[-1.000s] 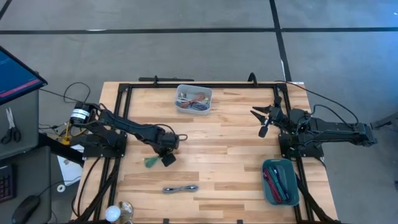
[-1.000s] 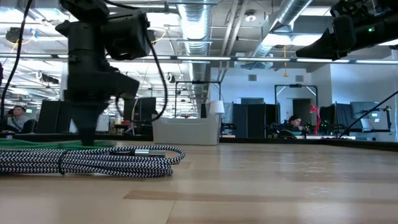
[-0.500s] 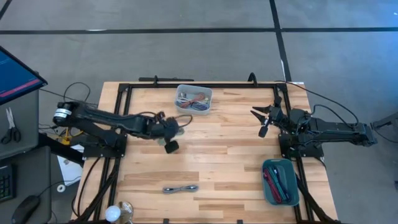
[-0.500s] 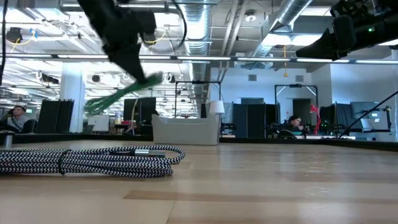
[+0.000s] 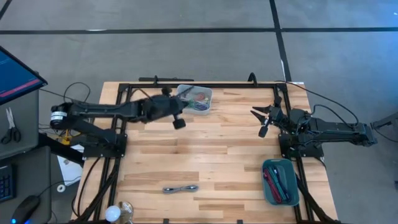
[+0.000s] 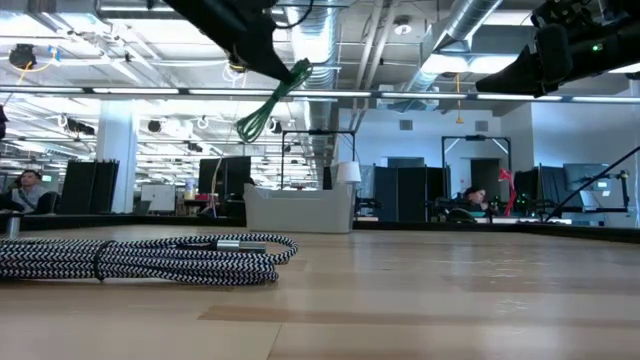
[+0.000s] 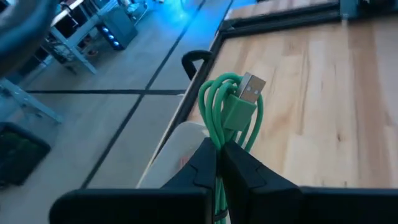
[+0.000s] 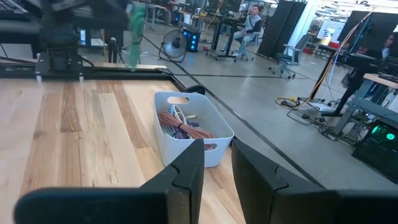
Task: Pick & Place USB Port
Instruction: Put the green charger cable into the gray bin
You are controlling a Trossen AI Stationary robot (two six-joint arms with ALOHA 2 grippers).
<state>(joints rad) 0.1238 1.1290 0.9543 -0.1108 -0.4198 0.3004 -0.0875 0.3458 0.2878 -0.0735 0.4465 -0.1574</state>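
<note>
A coiled green USB cable (image 7: 227, 112) is gripped by the left gripper (image 7: 219, 155) above the white bin's (image 5: 206, 98) rim – well clear of the tabletop (image 5: 211, 155). The right gripper (image 8: 216, 163) is parked at the table's right edge, fingers apart and empty.

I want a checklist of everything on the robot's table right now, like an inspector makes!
Surface: wooden table with a black frame around it.
Job's things: green USB cable, coiled, lifted off the table; white bin at the far edge with cables inside.
Clutter: teal bin near the right corner with dark and red things inside.
Grippers: left gripper shut on the green USB cable, up beside the white bin; right gripper waits above the table's right side, fingers apart, holding nothing.
Cables: black-and-white braided cable bundled near the front edge.
Surroundings: grey floor, a screen on the left, people far off in the room behind.
</note>
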